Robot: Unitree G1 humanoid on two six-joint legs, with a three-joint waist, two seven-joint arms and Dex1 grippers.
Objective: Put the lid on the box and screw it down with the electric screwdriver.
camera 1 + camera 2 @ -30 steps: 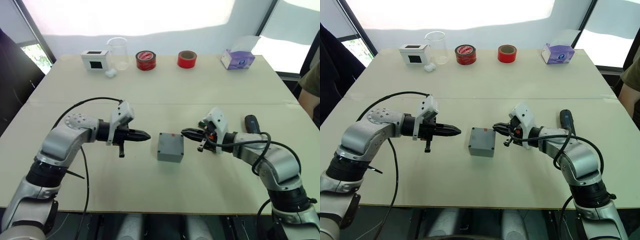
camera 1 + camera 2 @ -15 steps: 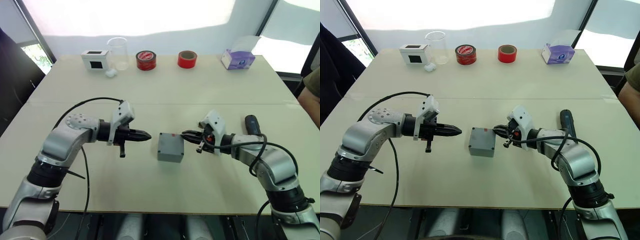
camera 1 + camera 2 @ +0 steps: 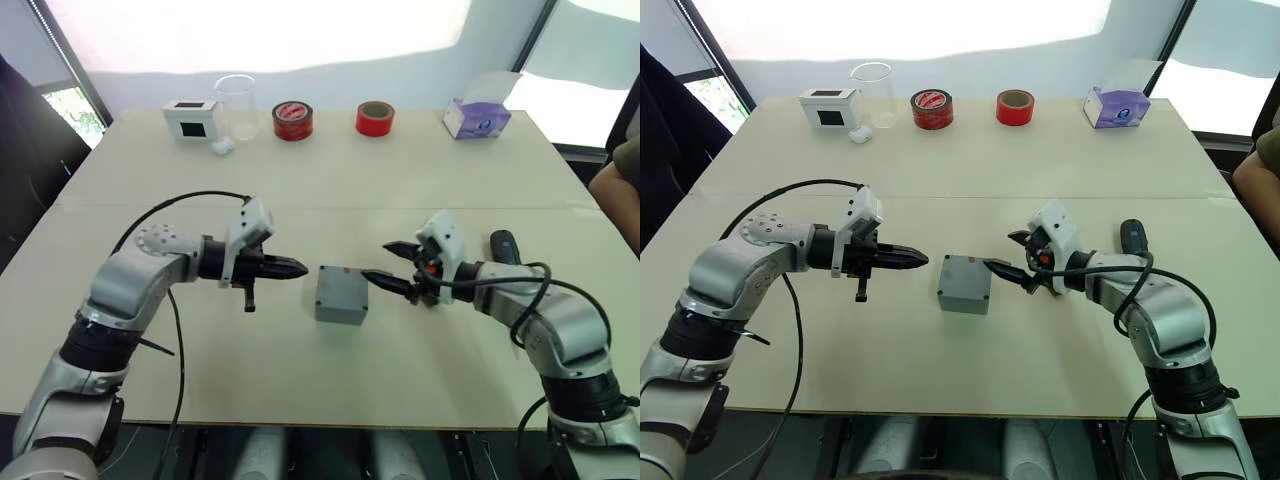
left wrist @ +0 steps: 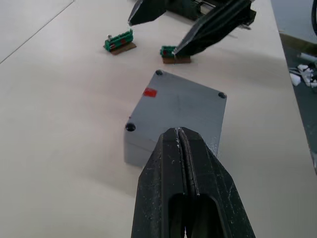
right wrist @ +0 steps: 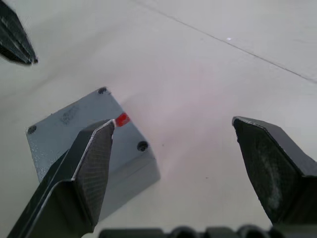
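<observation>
The grey box (image 3: 341, 294) stands mid-table with the lid (image 4: 184, 106) lying flat on top; its corner holes and a small red mark show. My left gripper (image 3: 300, 268) is shut and points at the box from the left, a short way off, with nothing in it. On the box's right, my right gripper (image 3: 386, 263) stands open and empty; its lower fingertip (image 3: 372, 276) is close to the box's top right edge. The black electric screwdriver (image 3: 503, 243) lies on the table beyond my right wrist.
Along the far edge stand a white box with a black face (image 3: 190, 118), a clear beaker (image 3: 236, 105), two red tape rolls (image 3: 292, 120) (image 3: 374, 118) and a purple tissue box (image 3: 477, 118). Two small green parts (image 4: 119, 42) lie past the box. A person's arm (image 3: 615, 190) is at the right edge.
My right gripper has gone from shut to wide open beside the box. My left gripper has edged slightly toward the box. The box has stayed put.
</observation>
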